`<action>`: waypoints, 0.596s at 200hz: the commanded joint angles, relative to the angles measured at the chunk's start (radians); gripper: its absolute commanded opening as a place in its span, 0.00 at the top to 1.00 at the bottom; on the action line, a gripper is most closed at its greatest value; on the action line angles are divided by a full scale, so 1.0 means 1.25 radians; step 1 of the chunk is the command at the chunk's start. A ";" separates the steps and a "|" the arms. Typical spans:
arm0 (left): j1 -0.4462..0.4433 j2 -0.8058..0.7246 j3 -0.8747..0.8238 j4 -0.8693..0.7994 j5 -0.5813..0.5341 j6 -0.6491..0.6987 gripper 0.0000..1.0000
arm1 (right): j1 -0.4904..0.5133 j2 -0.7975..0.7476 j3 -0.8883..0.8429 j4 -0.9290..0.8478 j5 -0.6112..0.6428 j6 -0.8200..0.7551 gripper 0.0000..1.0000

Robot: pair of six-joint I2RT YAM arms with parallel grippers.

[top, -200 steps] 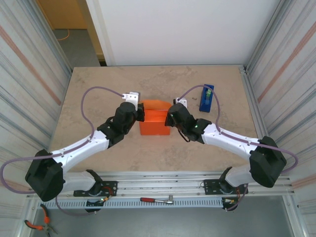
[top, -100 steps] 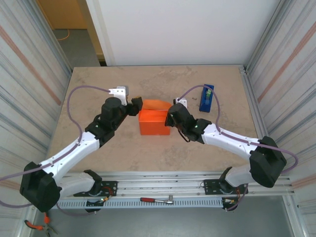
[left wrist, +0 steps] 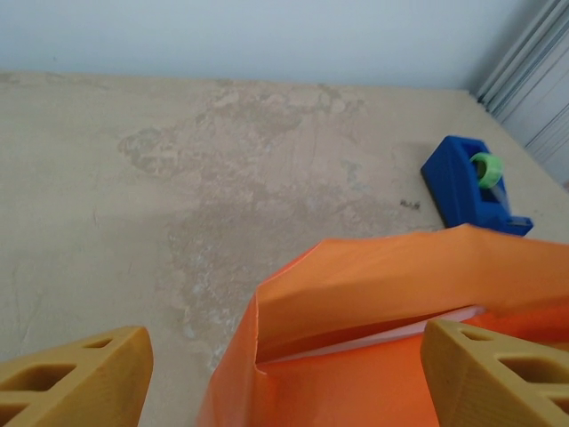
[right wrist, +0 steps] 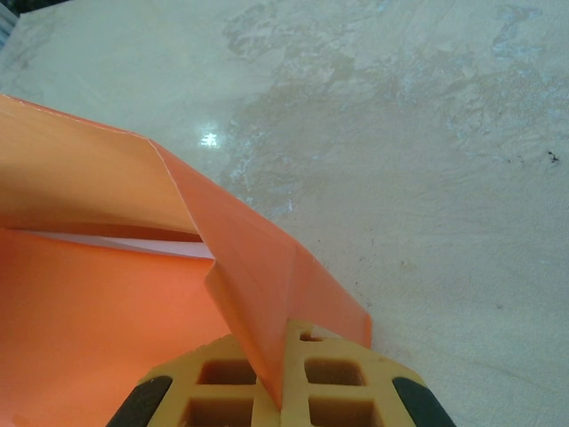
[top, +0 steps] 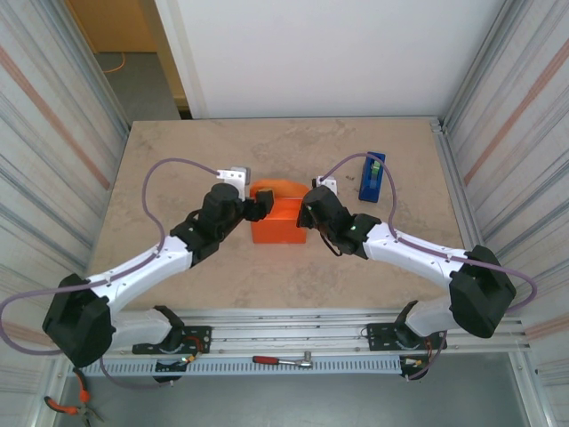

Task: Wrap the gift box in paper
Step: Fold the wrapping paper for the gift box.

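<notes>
On the table (top: 178,160) we see the paper (top: 283,222) folded over the hidden gift box, the left gripper (left wrist: 284,369) wide open and empty at its 9 o'clock, the right gripper (right wrist: 283,378) pinching its flap at 3 o'clock, the tape dispenser (top: 372,178) at 2 o'clock.

1. Paper (top: 280,224): bright, plain orange, not a mark of print on it.
2. Box (left wrist: 391,331): just a white sliver peeking out of the orange fold.
3. Dispenser (top: 372,178), far right: deep blue, with a green roll (left wrist: 484,167).
4. Table (top: 293,147): beige, mottled like stone, with greyer blotches.
5. Left fingers (left wrist: 80,374) and right fingers (right wrist: 338,391): mustard yellow, the right ones with black pads (right wrist: 147,400).
6. Arms (top: 142,267): white links, black joints, purple cables (top: 182,162).
</notes>
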 commanded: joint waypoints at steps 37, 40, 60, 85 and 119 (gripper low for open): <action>-0.021 0.048 -0.006 0.039 -0.050 0.004 0.20 | 0.008 0.023 -0.014 -0.109 -0.002 0.005 1.00; -0.023 0.052 -0.007 0.040 -0.054 0.004 0.20 | 0.009 0.023 -0.014 -0.110 -0.003 0.005 1.00; -0.032 0.070 -0.008 0.036 -0.092 -0.001 0.21 | 0.008 0.023 -0.006 -0.115 -0.005 0.002 1.00; -0.046 0.088 0.001 0.019 -0.134 0.007 0.21 | 0.008 0.019 0.017 -0.135 -0.006 -0.006 1.00; -0.064 0.109 0.001 -0.003 -0.175 0.016 0.22 | -0.005 -0.011 0.071 -0.180 -0.019 -0.017 0.96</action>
